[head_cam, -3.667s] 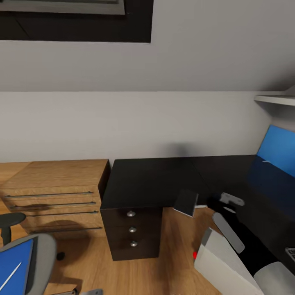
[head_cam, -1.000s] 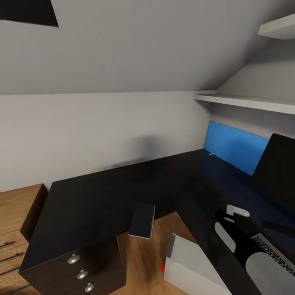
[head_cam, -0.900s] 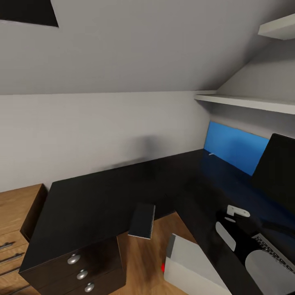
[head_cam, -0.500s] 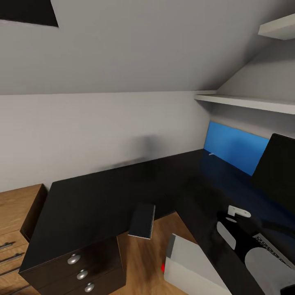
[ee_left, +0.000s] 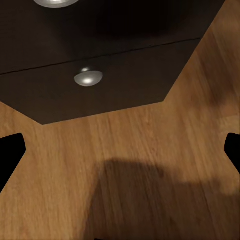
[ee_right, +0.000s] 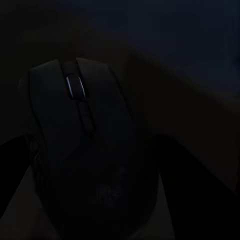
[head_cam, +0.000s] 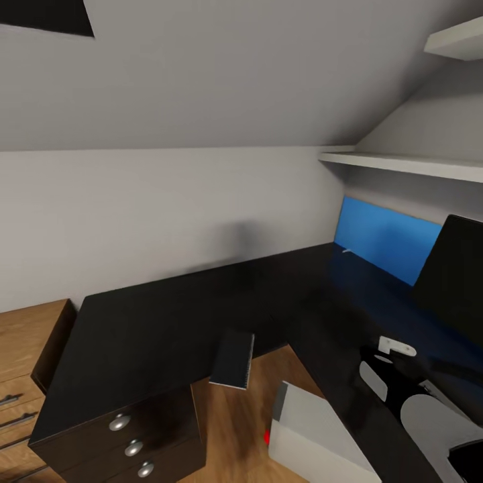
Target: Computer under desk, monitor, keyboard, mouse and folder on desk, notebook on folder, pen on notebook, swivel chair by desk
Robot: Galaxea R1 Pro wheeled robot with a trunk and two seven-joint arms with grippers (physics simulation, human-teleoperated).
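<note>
The right wrist view is very dark: the mouse (ee_right: 87,150) is lying directly ahead of the right gripper (ee_right: 100,210), its scroll wheel faintly lit. Dark finger shapes are flanking the mouse body, but whether they are clamping it cannot be told. In the head view, the right arm (head_cam: 429,416) is being cut off at the frame edge over the desk.

The left gripper (ee_left: 120,155) is hanging with its 2 black fingertips (ee_left: 10,150) spread wide apart, nothing between them, above the wooden floor (ee_left: 150,165) beside the black drawer unit (ee_left: 100,75); 2 drawer knobs are showing there, 1 cut off by the frame.

Nearest in the head view, the computer (head_cam: 315,439) is standing on the floor under the desk (head_cam: 154,322), its red light visible and its lower part cut off. A dark notebook (head_cam: 232,359) is overhanging the desk edge. Farther back, the monitor (head_cam: 453,275) is standing on the desk, partly out of frame. A blue panel (head_cam: 382,238) is leaning at the wall under a white shelf (head_cam: 396,164).
</note>
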